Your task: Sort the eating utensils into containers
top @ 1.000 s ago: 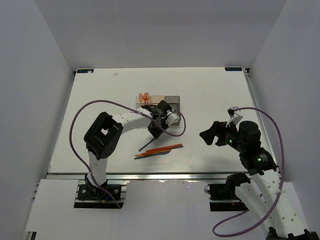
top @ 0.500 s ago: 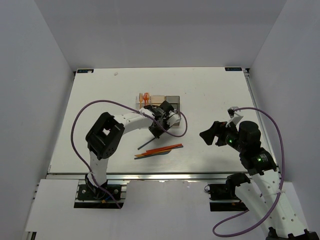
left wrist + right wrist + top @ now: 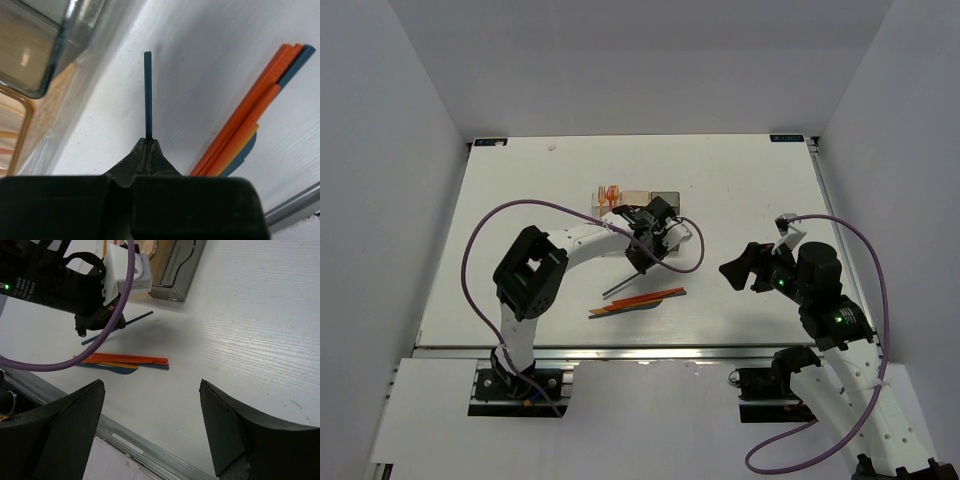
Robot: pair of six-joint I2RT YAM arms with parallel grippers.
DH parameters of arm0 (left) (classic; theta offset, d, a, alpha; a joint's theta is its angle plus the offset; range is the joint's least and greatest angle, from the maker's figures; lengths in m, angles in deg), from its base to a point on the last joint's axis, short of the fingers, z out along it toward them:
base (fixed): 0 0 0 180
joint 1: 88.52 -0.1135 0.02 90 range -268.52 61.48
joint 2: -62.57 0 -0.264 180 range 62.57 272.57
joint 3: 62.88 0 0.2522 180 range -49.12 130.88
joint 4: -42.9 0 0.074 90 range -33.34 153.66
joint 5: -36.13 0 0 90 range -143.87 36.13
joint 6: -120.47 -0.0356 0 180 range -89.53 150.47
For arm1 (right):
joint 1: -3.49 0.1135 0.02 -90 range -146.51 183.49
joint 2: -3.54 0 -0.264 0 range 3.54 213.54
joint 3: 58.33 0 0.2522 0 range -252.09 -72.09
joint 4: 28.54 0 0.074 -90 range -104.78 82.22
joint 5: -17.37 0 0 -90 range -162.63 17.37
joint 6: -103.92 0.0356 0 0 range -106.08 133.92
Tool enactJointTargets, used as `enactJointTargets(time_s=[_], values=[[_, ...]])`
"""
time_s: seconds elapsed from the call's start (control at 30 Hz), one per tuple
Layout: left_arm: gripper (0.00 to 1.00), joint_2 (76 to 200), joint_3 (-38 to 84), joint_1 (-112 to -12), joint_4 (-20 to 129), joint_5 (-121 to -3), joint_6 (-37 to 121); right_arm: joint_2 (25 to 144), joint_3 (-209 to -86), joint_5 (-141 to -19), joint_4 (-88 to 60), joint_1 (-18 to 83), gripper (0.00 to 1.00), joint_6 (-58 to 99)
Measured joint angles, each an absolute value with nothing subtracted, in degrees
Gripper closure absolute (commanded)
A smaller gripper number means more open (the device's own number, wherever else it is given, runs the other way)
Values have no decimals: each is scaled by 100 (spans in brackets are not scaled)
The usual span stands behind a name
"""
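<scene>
Blue-grey utensil [image 3: 147,90] is clamped in the left gripper [image 3: 147,142], fingers shut tight partway along it. Only a thin straight shaft shows, so can't tell fork or knife. In the top view it sticks out of the gripper toward 7 o'clock; in the right wrist view its shadow falls apart from it on the table [image 3: 520,200]. Gripper sits just at 6 o'clock of the bin row, which runs 9 to 3 o'clock: clear bin [image 3: 595,200] with orange pieces standing in it, tan bin [image 3: 635,196], smoky grey bin [image 3: 668,196]. Loose pile [image 3: 638,300], mostly orange with some dark blue, lies flat at 6 o'clock of the gripper near the front edge, not touching the held piece. Right gripper [image 3: 150,390] is well off at 3 o'clock, fingers spread wide over the table.
</scene>
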State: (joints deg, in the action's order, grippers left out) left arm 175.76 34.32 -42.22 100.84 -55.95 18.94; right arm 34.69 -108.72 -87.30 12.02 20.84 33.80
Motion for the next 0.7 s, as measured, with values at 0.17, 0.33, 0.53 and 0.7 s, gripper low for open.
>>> enactJointTargets(time_s=[0.17, 0.33, 0.53, 0.7], values=[[100, 17576, 3476, -4196, 10283, -5875, 1848, 3472, -10872, -8695, 1205, 2086, 19, 3380], [100, 17550, 3620, -4150, 10382, -6133, 1820, 3500, -10872, -8687, 1202, 2088, 18, 3380], [100, 17364, 3659, -4139, 10342, -6234, 1837, 3522, -10872, -8663, 1202, 2088, 18, 3378], [100, 17143, 3891, -4145, 10152, -6231, 1925, 3528, -10872, -8619, 1205, 2088, 19, 3373]])
